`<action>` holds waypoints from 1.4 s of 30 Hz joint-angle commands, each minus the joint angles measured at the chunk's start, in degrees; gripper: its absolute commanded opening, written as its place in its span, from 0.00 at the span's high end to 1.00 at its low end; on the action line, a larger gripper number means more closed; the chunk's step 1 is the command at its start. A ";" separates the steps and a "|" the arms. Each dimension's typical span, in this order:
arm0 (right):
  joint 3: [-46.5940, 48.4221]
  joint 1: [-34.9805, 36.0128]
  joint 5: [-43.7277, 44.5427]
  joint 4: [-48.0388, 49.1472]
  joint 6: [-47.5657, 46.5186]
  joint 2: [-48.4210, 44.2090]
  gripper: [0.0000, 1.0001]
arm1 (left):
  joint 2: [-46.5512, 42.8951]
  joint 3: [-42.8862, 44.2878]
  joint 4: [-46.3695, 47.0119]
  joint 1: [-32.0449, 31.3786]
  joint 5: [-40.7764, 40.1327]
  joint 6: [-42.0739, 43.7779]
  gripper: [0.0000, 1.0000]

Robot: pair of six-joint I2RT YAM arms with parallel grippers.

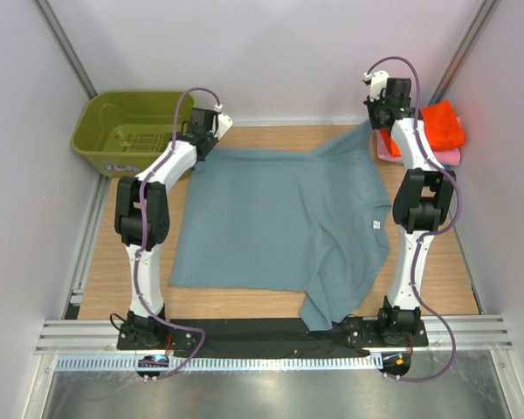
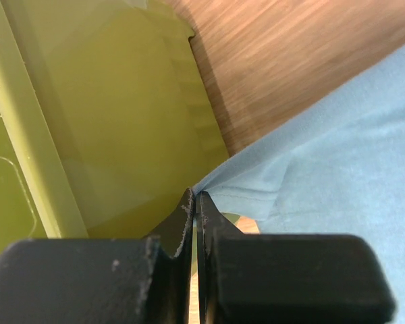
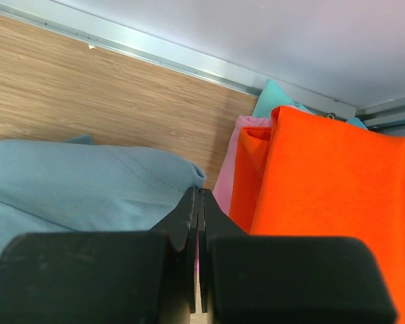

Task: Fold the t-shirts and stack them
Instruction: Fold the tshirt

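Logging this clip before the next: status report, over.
Left pincer and right pincer both shut, each on a far corner of blue-grey shirt. Shirt spread on table. Basket by left pincer, folded shirts by right; neither blocks.

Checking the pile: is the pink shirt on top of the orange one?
No, the orange shirt lies on top; the pink shirt shows beneath its edge.

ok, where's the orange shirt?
Top view: the orange shirt sits in the far right corner, atop the pink shirt, just right of the right pincer.
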 commanded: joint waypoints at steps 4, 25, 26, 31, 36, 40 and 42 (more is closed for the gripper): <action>-2.08 0.32 0.15 -1.85 0.15 -5.26 0.99 | 0.88 5.41 0.55 0.66 -0.88 -1.61 1.00; -39.88 0.24 -2.32 -1.95 1.91 -34.01 0.99 | -19.86 -18.15 -3.76 -0.31 5.54 -0.12 1.00; -40.93 0.24 -2.49 -2.04 1.82 -34.37 0.99 | -20.13 -19.11 -3.94 -0.48 5.72 0.06 1.00; -43.74 0.24 -2.14 -2.56 1.38 -36.83 0.99 | -21.45 -21.84 -4.03 -0.49 5.46 1.72 1.00; -46.03 -0.03 -1.35 -3.18 0.59 -38.85 0.99 | -22.50 -24.04 -3.85 0.22 5.02 2.08 1.00; -47.53 -0.55 -1.00 -3.53 -0.29 -39.82 0.99 | -22.77 -24.56 -3.50 1.62 4.41 1.99 1.00; -48.23 -0.73 -1.00 -3.62 -0.29 -40.17 0.99 | -22.50 -24.30 -3.41 1.80 3.96 1.90 1.00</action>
